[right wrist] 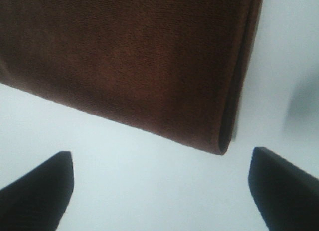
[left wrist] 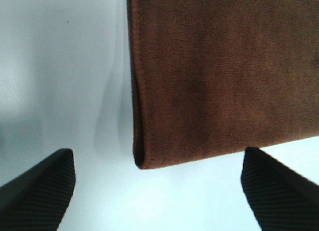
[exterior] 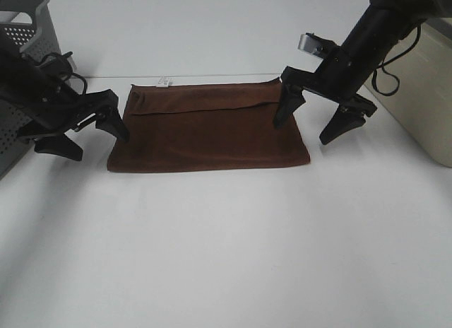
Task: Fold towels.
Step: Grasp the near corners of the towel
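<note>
A brown towel (exterior: 208, 126) lies folded in half on the white table (exterior: 226, 257), with a small white label (exterior: 164, 81) at its far edge. My left gripper (exterior: 88, 136) is open and empty at the towel's left side, one finger close to the near left corner. In the left wrist view the towel's folded corner (left wrist: 149, 151) lies between and ahead of the open fingers (left wrist: 40, 186). My right gripper (exterior: 311, 123) is open and empty, straddling the towel's right edge. The right wrist view shows the towel's near right corner (right wrist: 214, 141) ahead of the gripper (right wrist: 164, 191).
A grey perforated basket (exterior: 28, 38) stands at the far left, behind my left arm. A cream box (exterior: 431, 88) stands at the right edge, close to my right arm. Bare white table lies in front of the towel.
</note>
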Controlling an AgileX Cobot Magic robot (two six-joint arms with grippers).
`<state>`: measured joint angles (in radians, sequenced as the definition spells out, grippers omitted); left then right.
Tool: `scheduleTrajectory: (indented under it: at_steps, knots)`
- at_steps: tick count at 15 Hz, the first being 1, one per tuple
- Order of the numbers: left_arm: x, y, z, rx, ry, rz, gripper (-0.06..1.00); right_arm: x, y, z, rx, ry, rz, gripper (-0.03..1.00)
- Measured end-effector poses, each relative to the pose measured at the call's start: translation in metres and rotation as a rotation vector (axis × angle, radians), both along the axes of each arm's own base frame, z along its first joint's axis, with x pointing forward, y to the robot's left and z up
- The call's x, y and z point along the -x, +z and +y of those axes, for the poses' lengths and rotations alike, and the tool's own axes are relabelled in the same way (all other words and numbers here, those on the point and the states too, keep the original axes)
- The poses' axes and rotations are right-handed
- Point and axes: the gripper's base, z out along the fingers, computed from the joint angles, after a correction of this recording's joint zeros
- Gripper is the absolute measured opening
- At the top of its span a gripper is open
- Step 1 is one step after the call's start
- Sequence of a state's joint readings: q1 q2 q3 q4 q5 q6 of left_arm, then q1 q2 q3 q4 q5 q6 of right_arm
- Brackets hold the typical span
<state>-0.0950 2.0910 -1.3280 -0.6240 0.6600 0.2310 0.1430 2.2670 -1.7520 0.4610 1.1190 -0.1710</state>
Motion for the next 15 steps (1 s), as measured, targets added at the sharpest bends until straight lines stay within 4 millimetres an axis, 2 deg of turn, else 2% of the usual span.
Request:
scheduleTrajectory:
  at_steps: [4, 6, 7, 10, 13, 14, 15]
  knots:
    - [-0.004, -0.003, -0.007, -0.021, 0.004, -0.048, 0.85, -0.002, -0.006, 0.002, -0.026, -0.008, -0.054, 0.88]
    - [-0.005, -0.019, -0.017, -0.031, -0.001, -0.041, 0.84, -0.005, -0.011, 0.002, -0.025, -0.013, -0.074, 0.88]
    - [-0.005, -0.027, -0.020, -0.036, -0.001, -0.034, 0.82, -0.006, -0.016, 0.002, -0.022, -0.012, -0.072, 0.88]
    - [-0.015, -0.033, -0.023, -0.027, 0.016, -0.051, 0.75, -0.009, -0.037, 0.003, -0.025, -0.012, -0.068, 0.83]
    - [-0.024, -0.035, -0.027, -0.009, -0.012, -0.038, 0.63, -0.011, -0.047, 0.010, -0.111, -0.035, -0.054, 0.70]
    - [-0.024, -0.037, -0.027, -0.005, -0.014, -0.029, 0.54, -0.012, -0.049, 0.010, -0.115, -0.045, -0.058, 0.63]
    - [-0.023, -0.039, -0.027, -0.002, -0.015, -0.020, 0.43, -0.013, -0.050, 0.010, -0.112, -0.049, -0.064, 0.49]
